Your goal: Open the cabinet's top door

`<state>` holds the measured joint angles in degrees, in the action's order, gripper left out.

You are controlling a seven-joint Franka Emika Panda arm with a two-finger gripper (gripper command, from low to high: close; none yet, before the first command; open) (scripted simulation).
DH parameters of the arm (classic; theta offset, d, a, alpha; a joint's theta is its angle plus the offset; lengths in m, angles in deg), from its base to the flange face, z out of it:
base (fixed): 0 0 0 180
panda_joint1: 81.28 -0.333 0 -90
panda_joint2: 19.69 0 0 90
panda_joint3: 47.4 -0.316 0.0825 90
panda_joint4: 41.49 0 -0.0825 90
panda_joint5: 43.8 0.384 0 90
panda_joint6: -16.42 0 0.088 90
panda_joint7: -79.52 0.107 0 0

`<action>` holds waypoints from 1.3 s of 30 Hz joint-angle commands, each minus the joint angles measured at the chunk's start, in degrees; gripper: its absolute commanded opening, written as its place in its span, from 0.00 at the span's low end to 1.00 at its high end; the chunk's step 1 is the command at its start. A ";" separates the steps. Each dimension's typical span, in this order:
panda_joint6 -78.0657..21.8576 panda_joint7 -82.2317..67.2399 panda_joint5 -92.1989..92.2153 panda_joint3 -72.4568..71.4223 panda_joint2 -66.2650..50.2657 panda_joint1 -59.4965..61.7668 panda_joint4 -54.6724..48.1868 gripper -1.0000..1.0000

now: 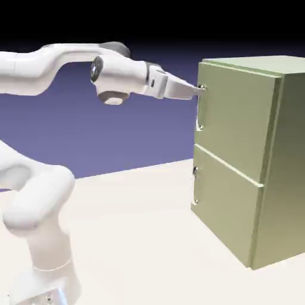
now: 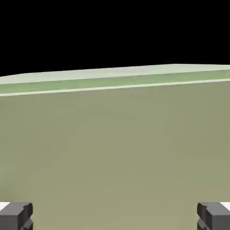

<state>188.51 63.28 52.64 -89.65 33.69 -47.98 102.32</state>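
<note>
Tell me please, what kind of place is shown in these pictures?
Most likely a rendered simulation scene, not a real room. A white robot arm stands on a plain pale table before a flat blue-violet backdrop. The only furniture is an olive-green cabinet with untextured surfaces.

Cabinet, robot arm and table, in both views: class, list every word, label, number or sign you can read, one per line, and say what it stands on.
None: no text, label, number or sign shows in either view.
The cabinet and its top door are plain olive-green.
The arm and the gripper are unmarked.
The table is bare of print.
</note>
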 commanded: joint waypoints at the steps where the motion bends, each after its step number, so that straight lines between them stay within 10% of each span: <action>1: -0.05 -1.52 2.50 -1.09 0.54 0.88 -0.44 0.50; 34: -3.16 -41.88 69.56 -33.97 13.20 33.88 -19.50 0.50; 35: -3.16 -41.88 69.56 -33.97 13.20 33.88 -19.51 0.00; 39: -7.94 -45.58 69.56 -30.64 10.97 27.79 -13.37 0.00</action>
<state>180.51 17.70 122.20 -120.30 44.66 -20.20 88.94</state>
